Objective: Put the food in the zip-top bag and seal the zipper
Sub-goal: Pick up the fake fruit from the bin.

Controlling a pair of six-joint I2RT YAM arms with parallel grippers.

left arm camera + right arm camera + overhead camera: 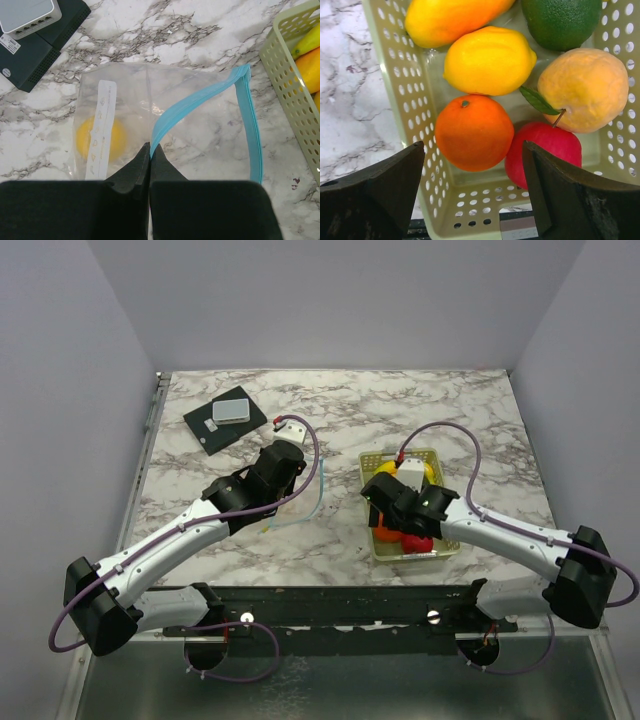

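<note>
The clear zip-top bag (200, 120) lies on the marble, and a yellow fruit (120, 140) shows inside through the plastic. My left gripper (150, 146) is shut on one lip of the light blue zipper (190, 102) and holds it up. The other lip (254, 130) lies apart to the right, so the mouth is open. In the top view the left gripper (272, 502) covers most of the bag. My right gripper (474, 152) is open and empty just above an orange (474, 132) and a red apple (547, 150) in the basket. A lemon (489, 60) lies beyond them.
The pale green mesh basket (440, 552) stands right of the bag and also holds a yellow-orange fruit with a leaf (585, 90), a green fruit (560, 20) and a long orange-yellow one (450, 20). A dark flat device (225, 420) lies at the back left.
</note>
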